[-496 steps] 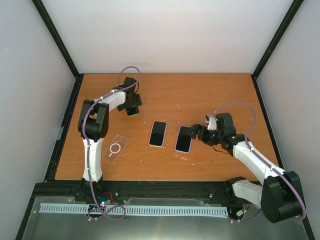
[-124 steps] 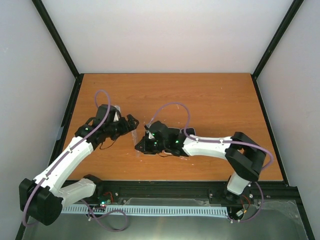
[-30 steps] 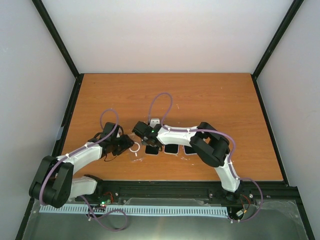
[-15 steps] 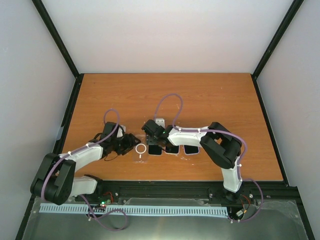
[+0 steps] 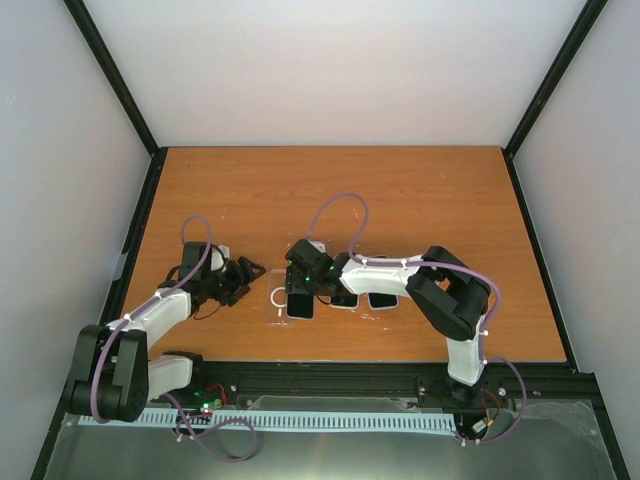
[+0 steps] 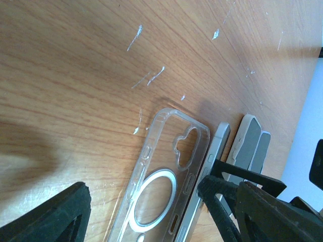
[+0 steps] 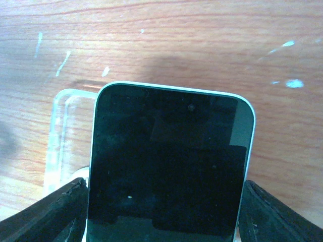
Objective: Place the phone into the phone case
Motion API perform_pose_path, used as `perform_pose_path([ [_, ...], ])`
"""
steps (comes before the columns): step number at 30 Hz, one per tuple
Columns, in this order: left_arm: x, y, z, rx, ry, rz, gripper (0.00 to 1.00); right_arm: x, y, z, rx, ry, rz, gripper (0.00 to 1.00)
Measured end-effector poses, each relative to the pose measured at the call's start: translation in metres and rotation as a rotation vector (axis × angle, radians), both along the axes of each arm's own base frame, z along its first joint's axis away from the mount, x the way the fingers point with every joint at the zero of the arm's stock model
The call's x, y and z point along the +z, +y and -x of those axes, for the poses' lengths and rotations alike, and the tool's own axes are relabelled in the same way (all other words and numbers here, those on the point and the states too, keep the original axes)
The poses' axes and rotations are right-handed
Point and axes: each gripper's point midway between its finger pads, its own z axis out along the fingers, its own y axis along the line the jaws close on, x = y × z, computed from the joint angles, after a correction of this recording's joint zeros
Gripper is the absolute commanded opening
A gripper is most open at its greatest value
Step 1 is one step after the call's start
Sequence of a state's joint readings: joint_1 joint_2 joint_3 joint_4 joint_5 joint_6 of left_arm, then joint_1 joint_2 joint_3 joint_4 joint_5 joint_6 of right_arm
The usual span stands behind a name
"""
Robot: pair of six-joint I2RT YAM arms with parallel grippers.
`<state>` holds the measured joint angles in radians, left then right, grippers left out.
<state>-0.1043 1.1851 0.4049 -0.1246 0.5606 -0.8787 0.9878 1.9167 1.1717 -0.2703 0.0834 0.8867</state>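
Observation:
The dark-screened phone (image 7: 169,161) lies flat between the pads of my right gripper (image 7: 166,206), which is shut on its long sides. In the top view the phone (image 5: 299,300) sits at the right edge of the clear phone case (image 5: 277,297), partly over it, with the right gripper (image 5: 300,280) just behind. The case (image 6: 161,186) has a white ring and a camera cut-out, and it lies on the table just right of the wide-apart fingers of my open left gripper (image 6: 141,217). The phone's silver edge (image 6: 208,174) runs along the case's right side. The left gripper (image 5: 250,272) stands just left of the case.
Two more phones (image 5: 343,298) (image 5: 381,299) lie side by side right of the held one, under the right arm. Their edges (image 6: 247,146) show in the left wrist view. White scratches mark the wooden table (image 5: 400,200). Black frame rails border it.
My left gripper is open and now stands just left of the case. The right gripper has brought the phone leftward against the case.

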Motion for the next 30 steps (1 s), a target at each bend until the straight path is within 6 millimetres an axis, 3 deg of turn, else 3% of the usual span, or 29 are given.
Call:
perform_pose_path([
  [15, -0.004, 0.002, 0.013, -0.003, 0.014, 0.026, 0.79, 0.023, 0.048, 0.014, -0.022, 0.025, -0.219, 0.6],
  [19, -0.007, 0.002, 0.016, -0.003, 0.021, 0.026, 0.79, 0.027, 0.053, 0.009, -0.035, 0.01, -0.249, 0.6],
  [25, -0.011, 0.001, 0.021, -0.008, 0.037, 0.034, 0.77, 0.012, 0.052, 0.006, -0.046, 0.007, -0.224, 0.6],
  [30, -0.012, 0.0, 0.025, -0.018, 0.038, 0.041, 0.76, 0.011, 0.051, 0.006, -0.045, 0.002, -0.216, 0.6],
])
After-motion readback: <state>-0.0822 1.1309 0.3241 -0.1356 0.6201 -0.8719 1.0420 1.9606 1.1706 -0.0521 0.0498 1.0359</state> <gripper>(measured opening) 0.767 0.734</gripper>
